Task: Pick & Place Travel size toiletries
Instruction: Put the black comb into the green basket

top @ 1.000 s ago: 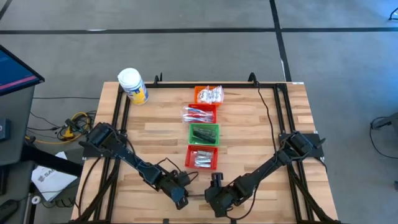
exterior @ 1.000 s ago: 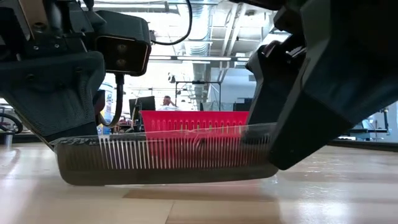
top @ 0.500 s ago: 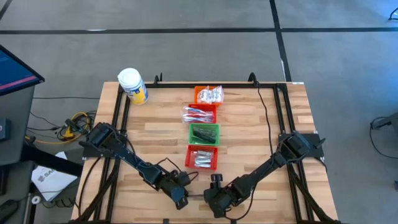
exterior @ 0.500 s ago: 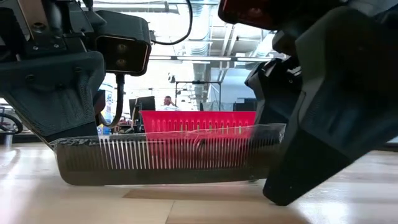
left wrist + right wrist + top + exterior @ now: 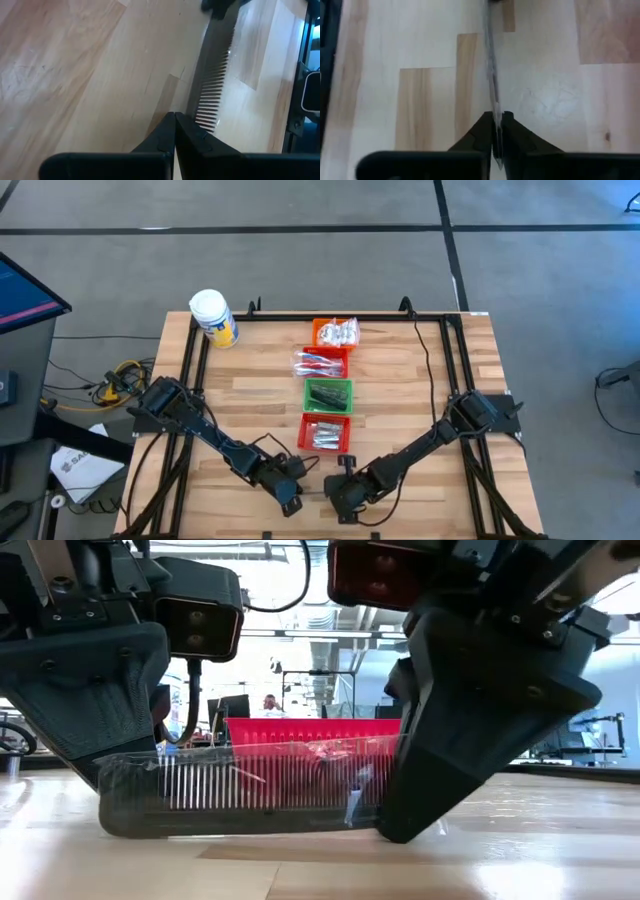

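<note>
A dark comb in a clear wrapper point(image 5: 250, 795) stands on edge, teeth up, close to the table's near edge, and is also visible in the high view point(image 5: 313, 496). My left gripper point(image 5: 100, 765) is shut on its left end and my right gripper point(image 5: 400, 820) is shut on its right end. The two grippers face each other in the high view, left point(image 5: 292, 498) and right point(image 5: 337, 502). Behind the comb, several small mesh baskets hold more toiletries. My left gripper pinches the comb's left end point(image 5: 194, 119) between its two fingers, slanting down from the table's left. The comb runs straight on from the fingertips, teeth up. Whether its spine rests on the table or hangs just above it, I cannot tell. My right gripper pinches the comb's right end and its clear wrapper point(image 5: 494, 109) between its two fingers, slanting down from the table's right. The comb shows edge-on and runs away from the fingertips. The wrapper is crumpled beside the fingers point(image 5: 355, 802).
A row of baskets runs from mid-table toward the far edge: red point(image 5: 325, 433), green point(image 5: 328, 393), red with toothbrushes point(image 5: 320, 363), orange point(image 5: 335, 332). A white jar with a yellow label point(image 5: 213, 318) stands at the far left. Bare wood lies to both sides.
My right gripper has come down and toward the table's left, onto the comb's right end, rolled a little, and shut on it. The wrapper there has crumpled. My left gripper has kept its hold.
</note>
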You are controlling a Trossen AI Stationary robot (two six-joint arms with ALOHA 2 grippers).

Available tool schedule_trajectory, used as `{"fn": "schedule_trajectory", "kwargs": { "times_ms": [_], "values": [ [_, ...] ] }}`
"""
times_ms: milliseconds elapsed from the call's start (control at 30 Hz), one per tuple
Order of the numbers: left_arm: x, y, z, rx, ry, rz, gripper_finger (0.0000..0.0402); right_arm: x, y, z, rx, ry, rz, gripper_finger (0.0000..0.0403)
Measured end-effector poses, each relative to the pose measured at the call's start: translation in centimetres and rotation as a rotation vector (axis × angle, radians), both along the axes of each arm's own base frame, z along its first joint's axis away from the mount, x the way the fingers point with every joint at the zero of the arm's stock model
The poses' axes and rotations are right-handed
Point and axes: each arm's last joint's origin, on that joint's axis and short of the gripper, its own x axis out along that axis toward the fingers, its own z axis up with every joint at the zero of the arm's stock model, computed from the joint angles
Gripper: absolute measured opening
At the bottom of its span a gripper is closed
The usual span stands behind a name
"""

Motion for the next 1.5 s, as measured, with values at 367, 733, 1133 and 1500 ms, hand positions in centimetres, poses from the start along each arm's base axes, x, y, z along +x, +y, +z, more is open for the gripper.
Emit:
{"fn": "schedule_trajectory", "kwargs": {
  "times_ms": [367,733,1133,1500],
  "values": [
    [-1.3,1.1,5.3,0.180,-0.156,0.042,0.0001,0.3,0.4,0.9,0.067,0.017,-0.037,0.0007],
    [-3.4,4.6,12.4,0.342,-0.331,0.170,0.0001,2.2,-0.3,4.5,0.015,0.023,-0.010,0.0002],
    [-7.2,8.4,13.0,0.322,-0.367,0.245,0.0002,3.8,-2.5,7.9,-0.054,0.070,-0.001,0.0001],
    [-10.4,10.3,10.8,0.215,-0.348,0.374,0.0002,3.9,-5.4,10.4,-0.107,0.153,0.055,0.0000]
  ]
}}
